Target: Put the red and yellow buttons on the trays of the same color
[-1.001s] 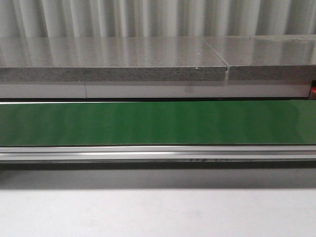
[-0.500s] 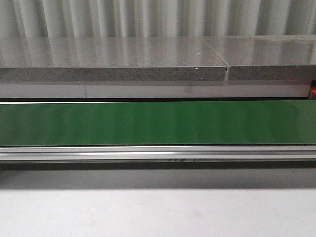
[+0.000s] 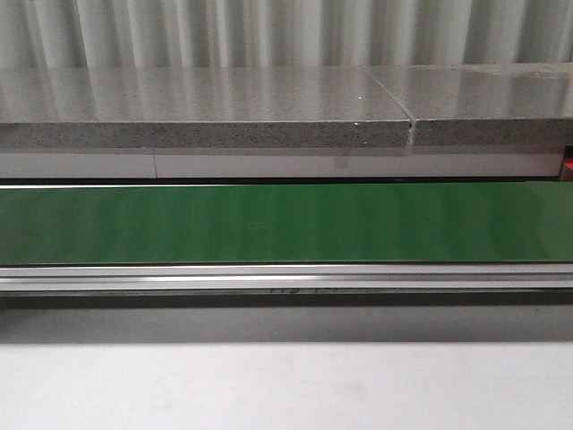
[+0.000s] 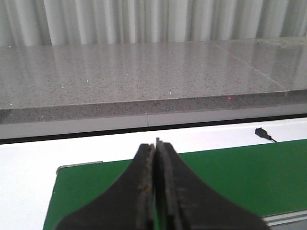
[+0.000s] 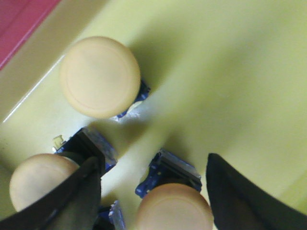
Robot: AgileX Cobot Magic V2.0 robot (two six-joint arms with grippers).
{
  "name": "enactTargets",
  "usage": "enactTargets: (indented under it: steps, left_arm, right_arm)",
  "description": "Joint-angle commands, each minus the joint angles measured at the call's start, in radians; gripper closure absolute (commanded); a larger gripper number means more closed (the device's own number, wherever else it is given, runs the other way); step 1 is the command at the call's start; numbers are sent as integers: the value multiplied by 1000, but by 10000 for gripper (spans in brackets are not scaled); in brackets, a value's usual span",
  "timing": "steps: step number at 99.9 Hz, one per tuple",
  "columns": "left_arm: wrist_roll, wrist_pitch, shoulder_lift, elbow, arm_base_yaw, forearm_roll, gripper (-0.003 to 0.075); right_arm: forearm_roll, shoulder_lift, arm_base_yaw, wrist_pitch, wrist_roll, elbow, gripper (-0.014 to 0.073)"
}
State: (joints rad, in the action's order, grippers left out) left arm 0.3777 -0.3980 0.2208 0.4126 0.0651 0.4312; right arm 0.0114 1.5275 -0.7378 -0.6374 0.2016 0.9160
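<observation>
Your right gripper (image 5: 154, 182) stands wide open, low over the yellow tray (image 5: 230, 72), its two dark fingers (image 5: 81, 191) straddling one yellow button (image 5: 173, 207) that sits between them; whether either finger touches it you cannot tell. Two more yellow buttons share the tray: one (image 5: 100, 76) well up the floor, upright on its blue base, another (image 5: 38, 181) just outside the finger, close enough to crowd it. The red tray (image 5: 21, 17) shows beside the yellow tray's rim. Your left gripper (image 4: 156, 191) is closed, fingers pressed together with nothing between, held above the green conveyor belt (image 4: 240, 177). From the front view, you see only the belt (image 3: 286, 222), its aluminium rail (image 3: 286, 278) and the grey stone counter (image 3: 206, 107) behind.
</observation>
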Motion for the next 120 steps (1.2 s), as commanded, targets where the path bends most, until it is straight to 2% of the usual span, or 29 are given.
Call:
enactTargets:
  steps: [1,24,35,52,71,88,100,120]
  left_arm:
    - [0,68,9,26,8,13,740]
    - [0,68,9,26,8,13,740]
    - [0,68,9,26,8,13,740]
    - [0,68,9,26,8,13,740]
    - [0,68,9,26,8,13,740]
    - [0,68,9,26,8,13,740]
    - [0,68,9,26,8,13,740]
    - [0,68,9,26,8,13,740]
  right_arm:
    - [-11,-64,-9,14,1,24,113]
    - [-4,-176,-2,6,1,24,114]
    - [13,-266,42,3,1,24,114]
    - [13,-414,196,4,-13,24,114]
    - [13,-576,424,4,-76,21,116]
    - [13,-718,599,53,-122,-50,116]
    - [13,-821,675,84,-130,-139,116]
    - [13,-988,734,83,-151,-266,123]
